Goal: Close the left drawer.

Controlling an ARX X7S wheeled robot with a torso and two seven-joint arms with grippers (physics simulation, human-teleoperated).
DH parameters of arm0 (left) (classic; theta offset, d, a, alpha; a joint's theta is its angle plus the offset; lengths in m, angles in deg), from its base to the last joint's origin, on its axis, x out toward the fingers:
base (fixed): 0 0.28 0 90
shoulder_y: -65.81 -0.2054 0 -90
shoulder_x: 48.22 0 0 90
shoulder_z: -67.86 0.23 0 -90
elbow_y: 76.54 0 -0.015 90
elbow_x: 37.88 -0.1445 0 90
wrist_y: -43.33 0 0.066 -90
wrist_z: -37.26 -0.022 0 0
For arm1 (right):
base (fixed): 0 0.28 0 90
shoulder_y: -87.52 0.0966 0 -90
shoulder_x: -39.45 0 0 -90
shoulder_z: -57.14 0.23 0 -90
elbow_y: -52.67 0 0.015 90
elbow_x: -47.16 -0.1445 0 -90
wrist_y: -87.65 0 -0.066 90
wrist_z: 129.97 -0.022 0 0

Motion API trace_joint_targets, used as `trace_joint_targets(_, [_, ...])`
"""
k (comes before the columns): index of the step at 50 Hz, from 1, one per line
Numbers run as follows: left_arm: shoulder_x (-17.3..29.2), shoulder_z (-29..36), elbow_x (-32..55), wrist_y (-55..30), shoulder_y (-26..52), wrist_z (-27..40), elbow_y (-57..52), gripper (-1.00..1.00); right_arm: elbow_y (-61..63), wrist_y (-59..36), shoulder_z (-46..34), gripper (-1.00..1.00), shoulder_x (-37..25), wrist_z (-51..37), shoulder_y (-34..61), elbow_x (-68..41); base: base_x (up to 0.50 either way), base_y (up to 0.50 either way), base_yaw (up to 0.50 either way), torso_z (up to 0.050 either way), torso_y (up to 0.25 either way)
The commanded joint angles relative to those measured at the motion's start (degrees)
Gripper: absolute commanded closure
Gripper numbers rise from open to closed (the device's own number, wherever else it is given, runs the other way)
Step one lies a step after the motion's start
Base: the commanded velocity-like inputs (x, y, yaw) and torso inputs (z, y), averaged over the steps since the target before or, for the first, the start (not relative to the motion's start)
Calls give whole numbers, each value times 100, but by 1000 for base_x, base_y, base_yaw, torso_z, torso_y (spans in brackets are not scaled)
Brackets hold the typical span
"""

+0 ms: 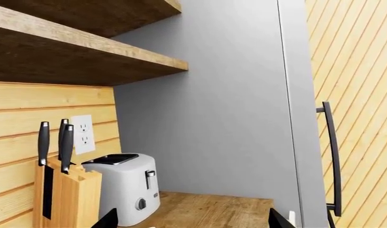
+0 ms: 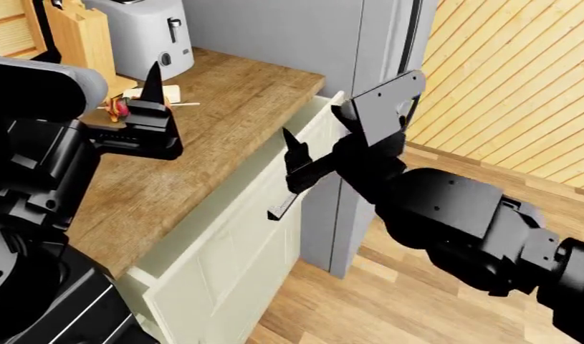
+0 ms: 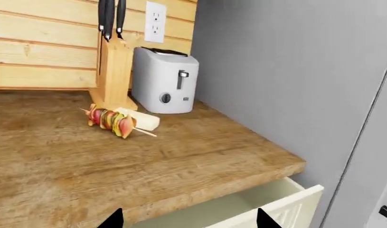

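The left drawer (image 2: 302, 154) stands partly pulled out from under the front edge of the wooden surface (image 2: 225, 115), near that surface's right-hand corner beside the grey fridge panel (image 2: 368, 43). Its cream front panel is ajar, and the right wrist view looks down into a strip of its plain cream inside, just below the surface's edge.

The right claw (image 2: 297, 154) hangs just in front of the drawer's front panel, close to the short dark bar handle (image 2: 280, 208). From the head view I cannot tell whether a fingertip touches the panel or stands a little apart from it. In the right wrist view its two dark tips sit well apart with nothing between them, so it is spread wide and holds nothing.

The left claw (image 2: 143, 107) is held up high, well short of the skewer (image 3: 114, 122), the knife block (image 3: 111, 71) and the white toaster (image 3: 165, 80). Its tips also show spread in the left wrist view, and it is empty.

The step in hand seems to be the approach to the push: the right arm is lined up with the drawer front, but the drawer is not yet shut. The next move likely calls for pressing squarely against the flat panel, towards the cabinet, keeping the push straight along the drawer's travel so that it slides in without the tips slipping off or catching on the handle.
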State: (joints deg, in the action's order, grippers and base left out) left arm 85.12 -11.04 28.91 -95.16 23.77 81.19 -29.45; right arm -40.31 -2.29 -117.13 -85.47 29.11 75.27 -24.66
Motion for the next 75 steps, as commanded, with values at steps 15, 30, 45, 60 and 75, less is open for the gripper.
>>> trace_joint_targets(15, [-57, 7, 51, 39, 56, 71, 18, -100, 2611, -740, 718, -100, -2115, -1807, 1360, -583, 0, 0, 0, 0, 0])
trace_joint_targets(30, [-108, -15, 219, 19, 201, 187, -10, -100, 3315, -1345, 1088, -100, -2887, -2400, 2148, -1054, 0, 0, 0, 0, 0])
trace_joint_targets(45, [-363, 14, 1174, -208, 787, 874, -182, -100, 3631, -1474, 1199, -100, -3380, -2672, 2242, -1222, 0, 0, 0, 0, 0])
trace_joint_targets(60, [-1609, 684, 3021, -136, 2521, 2751, 135, -100, 3692, -1482, 1268, -100, -3584, -2673, 2245, -1285, 0, 0, 0, 0, 0])
trace_joint_targets(75, [-3210, 1680, 3250, 243, 2920, 3947, 728, -100, 3748, -1374, 1310, -100, -3816, -2672, 2146, -1282, 0, 0, 0, 0, 0])
